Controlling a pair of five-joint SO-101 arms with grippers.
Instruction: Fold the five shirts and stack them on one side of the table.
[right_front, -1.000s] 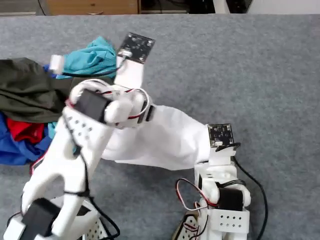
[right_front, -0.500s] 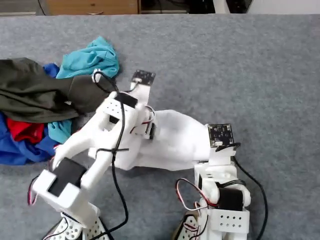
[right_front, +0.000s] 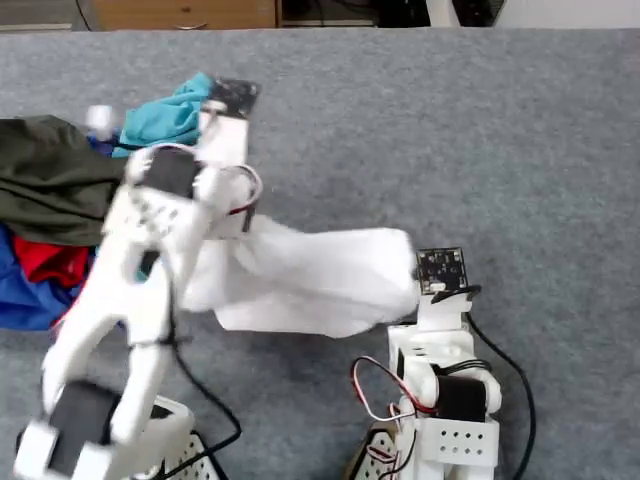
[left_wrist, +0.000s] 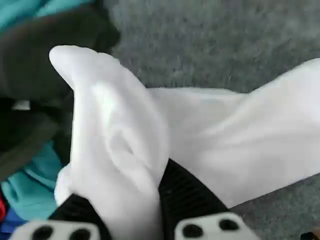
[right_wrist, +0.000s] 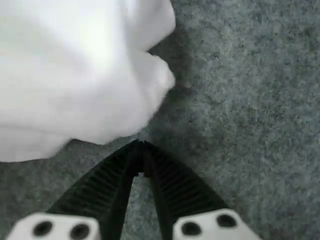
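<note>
A white shirt (right_front: 310, 280) lies stretched across the grey table, and its left end rises toward my left arm (right_front: 165, 195). In the left wrist view my left gripper (left_wrist: 125, 187) is shut on a bunched fold of the white shirt (left_wrist: 115, 130). My right gripper (right_wrist: 140, 148) is shut, its tips on the table just short of the white shirt's edge (right_wrist: 75, 75). My right arm (right_front: 440, 340) stands at the shirt's right end. At the table's left lies a pile: a dark olive shirt (right_front: 50, 185), a teal one (right_front: 170, 115), a red one (right_front: 45, 258) and a blue one (right_front: 30, 300).
Grey carpet-like table (right_front: 480, 130) stretches bare to the right and behind the white shirt. Wooden furniture (right_front: 180, 12) stands beyond the far edge. The right arm's cables (right_front: 375, 395) loop near its base.
My left arm dipped onto the white shirt, then rose and swung left toward the pile, drawing the shirt's left end up and out. The right arm has kept still.
</note>
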